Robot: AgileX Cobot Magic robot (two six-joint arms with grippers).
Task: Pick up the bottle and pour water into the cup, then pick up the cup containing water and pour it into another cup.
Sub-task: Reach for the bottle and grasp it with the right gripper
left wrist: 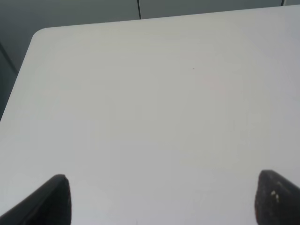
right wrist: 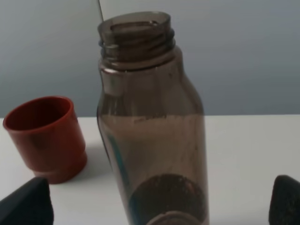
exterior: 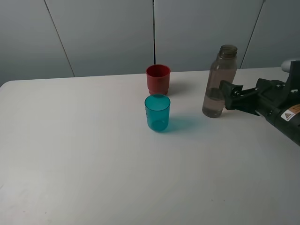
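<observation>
Both stand wide open, empty: left tool (left wrist: 164, 190) over table (left wrist: 150, 93), right tool (right wrist: 159, 192) flanking the bottle (right wrist: 150, 117).

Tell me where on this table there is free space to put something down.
Free: the whole table left of the teal cup and red cup, and its front strip. Crowded: back right, where the open right gripper flanks the bottle.
</observation>
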